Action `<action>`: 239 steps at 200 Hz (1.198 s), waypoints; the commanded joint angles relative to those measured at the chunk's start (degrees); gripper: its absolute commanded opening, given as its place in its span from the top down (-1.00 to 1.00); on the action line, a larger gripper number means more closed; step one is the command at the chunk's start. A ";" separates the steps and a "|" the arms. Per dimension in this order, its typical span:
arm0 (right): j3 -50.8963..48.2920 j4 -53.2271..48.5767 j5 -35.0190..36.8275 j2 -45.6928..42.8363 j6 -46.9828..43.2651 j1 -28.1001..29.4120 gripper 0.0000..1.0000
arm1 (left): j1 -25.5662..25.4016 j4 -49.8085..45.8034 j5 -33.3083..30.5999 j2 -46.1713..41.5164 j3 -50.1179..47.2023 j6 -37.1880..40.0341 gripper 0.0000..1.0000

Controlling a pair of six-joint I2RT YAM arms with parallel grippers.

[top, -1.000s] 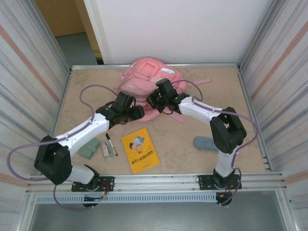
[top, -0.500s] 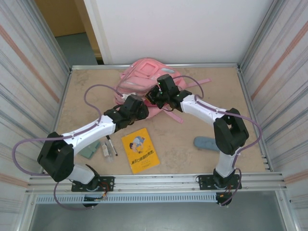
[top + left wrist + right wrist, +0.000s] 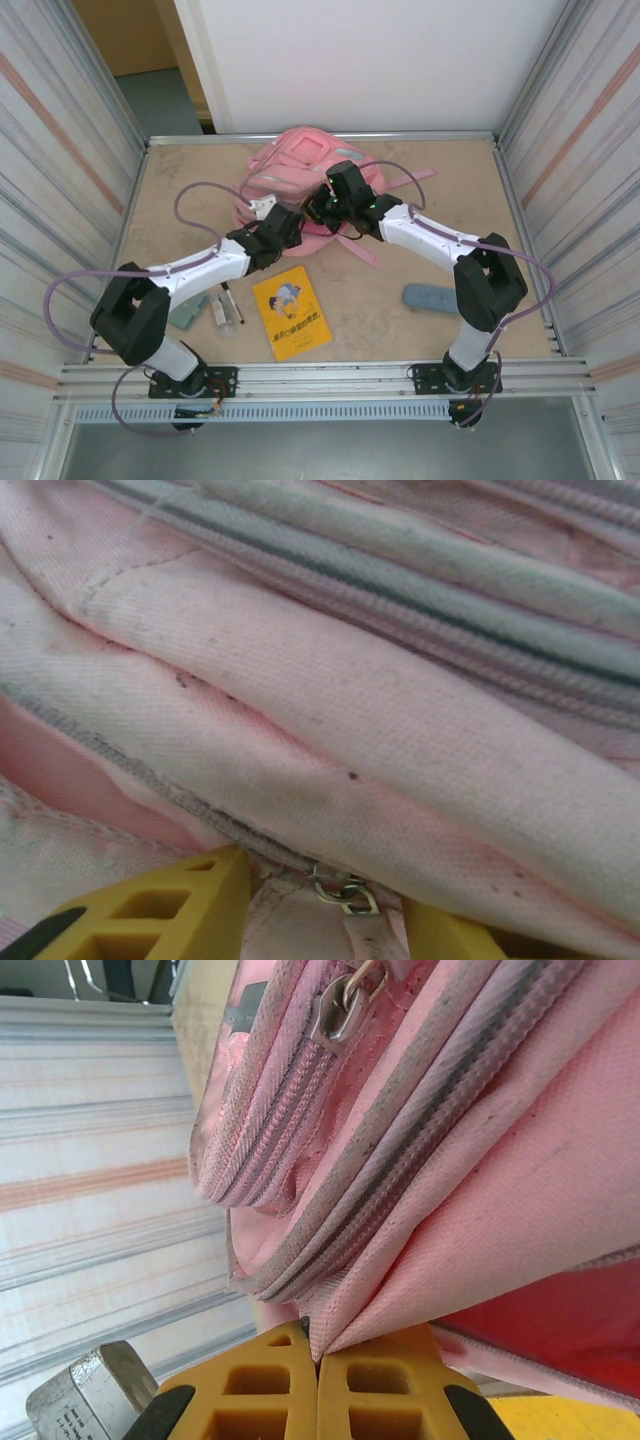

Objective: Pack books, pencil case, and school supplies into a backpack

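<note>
Right gripper point(image 3: 317, 1352): jaws pressed together, pinching fabric edge of backpack point(image 3: 297, 158). Left gripper point(image 3: 325, 905): jaws partly apart, straddling zip pull point(image 3: 343, 891), grip not evident. Backpack at far centre of table point(image 3: 460, 190).

Light: bright, even, diffuse from above.
Faint shadow under my left arm point(image 3: 195, 268); backpack point(image 3: 330, 710) weave slightly soft close-up.

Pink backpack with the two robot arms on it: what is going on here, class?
Both arms are working at the pink fabric backpack. The right gripper is shut on a fold of its fabric; the left gripper stands open at a small metal zip pull. The thin yellow booklet and blue-grey pencil case lie outside it, unpacked.
</note>
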 commanded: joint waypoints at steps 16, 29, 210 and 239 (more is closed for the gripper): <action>-0.30 0.28 0.63 -7.28 -4.60 -1.83 1.00 | 1.40 0.78 -0.41 -5.53 -3.59 3.02 0.62; -0.89 -0.15 0.79 -7.63 -5.61 -3.03 1.00 | 1.48 1.88 1.67 -7.15 -5.57 4.08 0.82; -5.38 -8.12 -20.67 -7.76 -32.60 -17.03 1.00 | 8.41 13.33 46.53 -1.13 -7.51 28.07 0.87; -4.52 -9.19 -21.32 -6.58 -34.27 -17.14 1.00 | 7.30 17.63 50.05 1.79 -7.77 28.29 0.67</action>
